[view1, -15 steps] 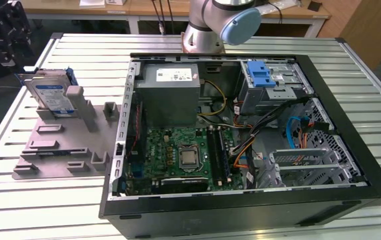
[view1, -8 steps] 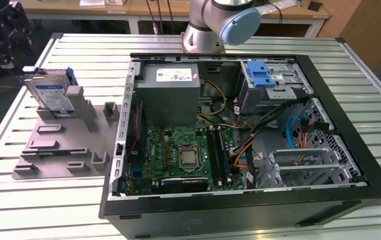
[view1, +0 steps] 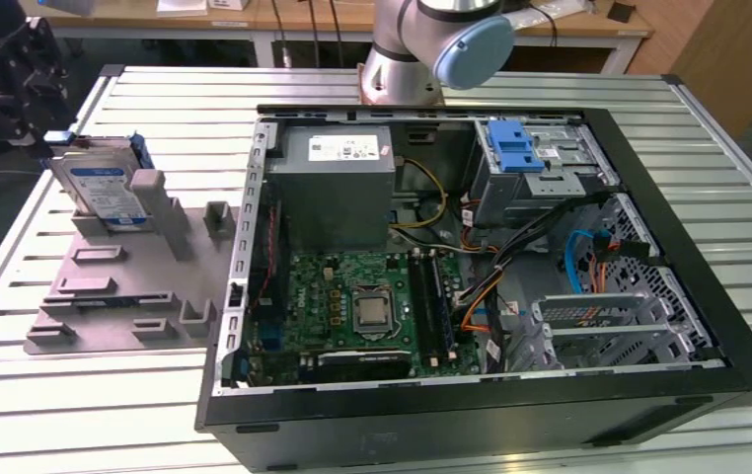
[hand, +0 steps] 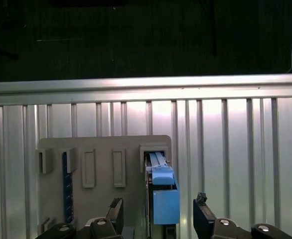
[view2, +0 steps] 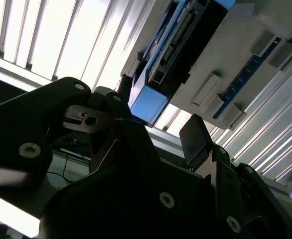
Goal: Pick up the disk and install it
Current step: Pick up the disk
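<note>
The disk (view1: pixel 103 193), silver with a white-and-blue label and blue rails, stands on edge in a slot of the grey holder plate (view1: pixel 112 286) at the exterior view's left. My black gripper (view1: pixel 44 118) hovers at the disk's far upper end. In both wrist views the gripper (hand: pixel 158 206) (view2: pixel 158 117) is open. Its two fingertips (hand: pixel 202 201) straddle the disk's blue carrier end (hand: pixel 164 199) (view2: pixel 148 103) with a gap on each side.
An open computer case (view1: pixel 482 415) lies on the slatted metal table (view1: pixel 152 99), with a grey power supply (view1: pixel 334 188), motherboard (view1: pixel 363 306) and a drive bay with a blue latch (view1: pixel 521 148). The arm's base (view1: pixel 410 59) stands behind the case.
</note>
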{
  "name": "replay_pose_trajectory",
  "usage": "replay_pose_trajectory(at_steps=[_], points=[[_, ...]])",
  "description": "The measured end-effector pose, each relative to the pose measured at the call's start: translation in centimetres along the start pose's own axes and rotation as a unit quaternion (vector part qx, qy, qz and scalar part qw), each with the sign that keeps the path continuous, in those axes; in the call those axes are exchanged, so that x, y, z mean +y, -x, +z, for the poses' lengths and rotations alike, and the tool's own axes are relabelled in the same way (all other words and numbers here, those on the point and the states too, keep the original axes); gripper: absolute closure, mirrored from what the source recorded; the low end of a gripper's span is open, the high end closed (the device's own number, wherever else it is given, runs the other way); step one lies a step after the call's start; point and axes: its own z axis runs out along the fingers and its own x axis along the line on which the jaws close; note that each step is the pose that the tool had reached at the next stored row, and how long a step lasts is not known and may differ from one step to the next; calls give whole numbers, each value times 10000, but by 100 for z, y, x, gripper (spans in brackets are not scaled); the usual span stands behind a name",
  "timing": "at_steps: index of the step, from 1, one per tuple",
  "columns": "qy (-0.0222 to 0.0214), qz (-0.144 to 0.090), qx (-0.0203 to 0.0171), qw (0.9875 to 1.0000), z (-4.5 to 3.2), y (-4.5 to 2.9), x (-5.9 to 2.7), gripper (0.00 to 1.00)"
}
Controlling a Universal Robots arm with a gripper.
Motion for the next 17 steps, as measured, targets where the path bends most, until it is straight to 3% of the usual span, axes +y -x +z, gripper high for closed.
replay_pose_trajectory(at_steps=[8, 17], points=[[0, -1, -8, 10000, 111, 0, 22, 34], [1, -1, -7, 10000, 170, 0, 28, 34]])
